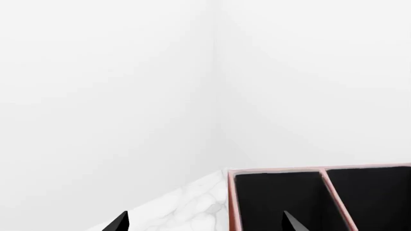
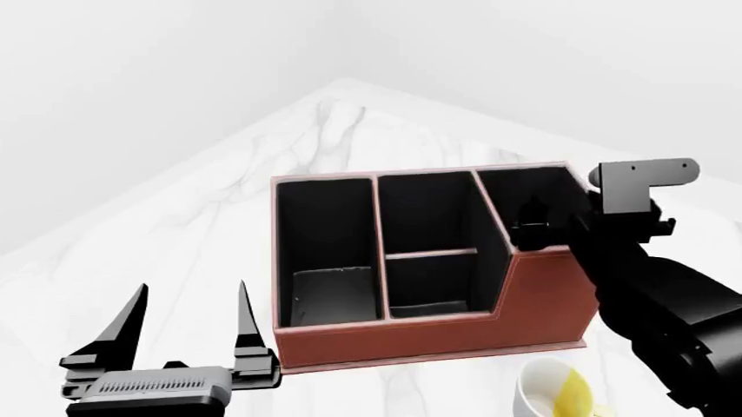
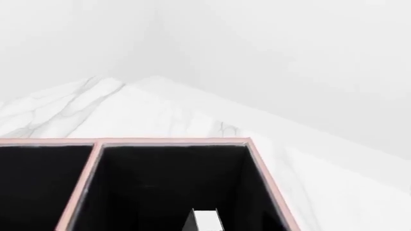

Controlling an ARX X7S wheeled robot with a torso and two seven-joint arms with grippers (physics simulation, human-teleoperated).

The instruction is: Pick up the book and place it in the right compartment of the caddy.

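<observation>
The move turns on the right gripper (image 2: 536, 217) and the right compartment (image 2: 524, 184): the right arm reaches in from the counter's (image 2: 208, 200) near right side and ends at that cell's opening, at the tall end of the caddy (image 2: 464, 334). The right wrist view looks forward across the black-lined cell. A thin white-and-grey sliver there is most likely the page edge of the book (image 3: 207, 219), so the book lies directly under that wrist and within the cell's walls. It seems to stand on end, with its long axis pointing down into the cell, but too little of it shows to be sure.

Only the dark fingertips show in that view, and in the head view the tip is a dark shape against dark lining. I cannot tell whether the jaws clamp the book or have let it go, nor whether it rests on the cell floor.

The left gripper (image 2: 191, 287) hangs near the counter's near left edge, spread wide and empty. It is well apart from the book and on the wrong side of the caddy. A mug (image 2: 554, 389) stands just in front of the caddy's right end, under the right arm; a low pull-back could clip it
</observation>
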